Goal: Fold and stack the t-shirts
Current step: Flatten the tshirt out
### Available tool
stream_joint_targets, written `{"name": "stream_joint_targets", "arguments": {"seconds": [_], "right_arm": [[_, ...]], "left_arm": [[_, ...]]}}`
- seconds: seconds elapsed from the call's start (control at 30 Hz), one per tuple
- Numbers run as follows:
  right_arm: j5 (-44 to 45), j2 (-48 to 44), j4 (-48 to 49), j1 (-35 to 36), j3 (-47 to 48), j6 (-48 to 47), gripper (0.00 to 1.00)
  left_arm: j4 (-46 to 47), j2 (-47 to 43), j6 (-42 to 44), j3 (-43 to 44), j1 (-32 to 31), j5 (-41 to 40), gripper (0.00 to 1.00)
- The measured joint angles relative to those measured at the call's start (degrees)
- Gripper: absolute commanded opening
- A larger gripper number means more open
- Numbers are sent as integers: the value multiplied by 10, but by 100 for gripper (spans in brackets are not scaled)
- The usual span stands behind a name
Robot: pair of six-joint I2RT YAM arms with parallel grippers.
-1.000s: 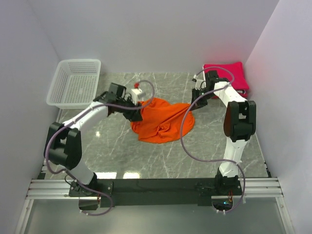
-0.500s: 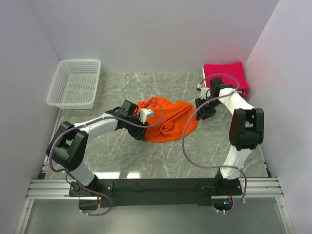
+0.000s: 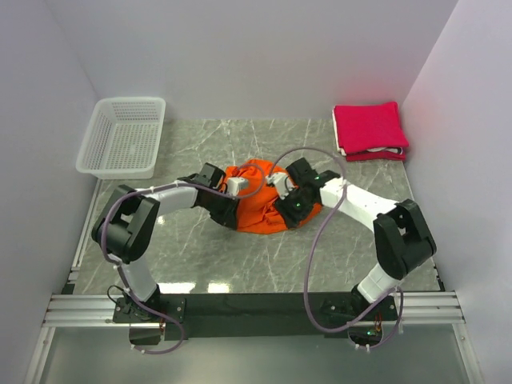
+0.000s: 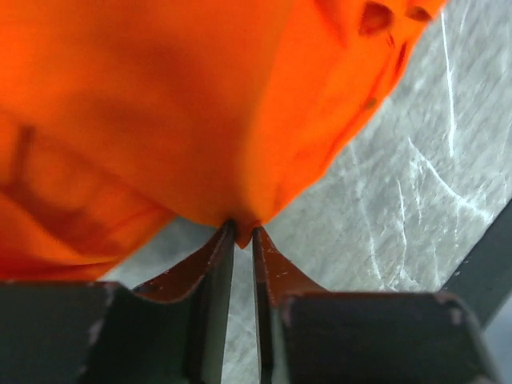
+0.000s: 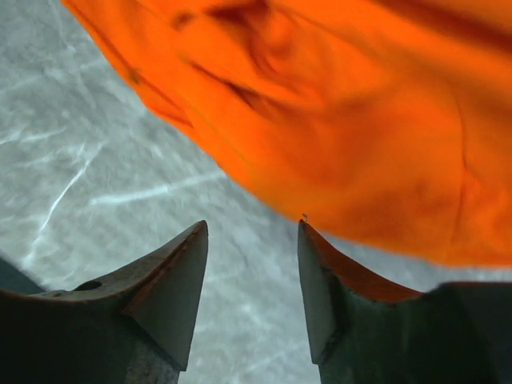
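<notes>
One orange t-shirt (image 3: 256,211), bunched, creased | left end effector (image 4: 243,232) pinching its fold | right end effector (image 5: 251,234) spread

The orange t-shirt (image 3: 258,202) is bunched into a tighter, narrower heap than one second ago. The left end effector (image 4: 243,232) has moved from the shirt's far-left edge to its near-left edge, where it pinches a fold. The right end effector (image 5: 253,227) has let go of the orange shirt's right end and now sits at the shirt's near edge, right of its middle, jaws apart.
</notes>
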Motion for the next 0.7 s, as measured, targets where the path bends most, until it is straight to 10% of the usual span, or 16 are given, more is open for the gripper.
{"name": "stream_joint_targets", "arguments": {"seconds": [0.2,0.4,0.53,0.7], "right_arm": [[85,28,83,85,-20,-2,58],[144,76,125,106,-21,4,1],[163,70,125,106,-21,11,0],[159,2,93,103,-19,10,0]], "left_arm": [[-20,28,-10,21,63,64,35],[-28,31,-21,23,71,96,42],[-20,31,-50,21,69,108,43],[6,50,-96,19,68,106,10]]}}
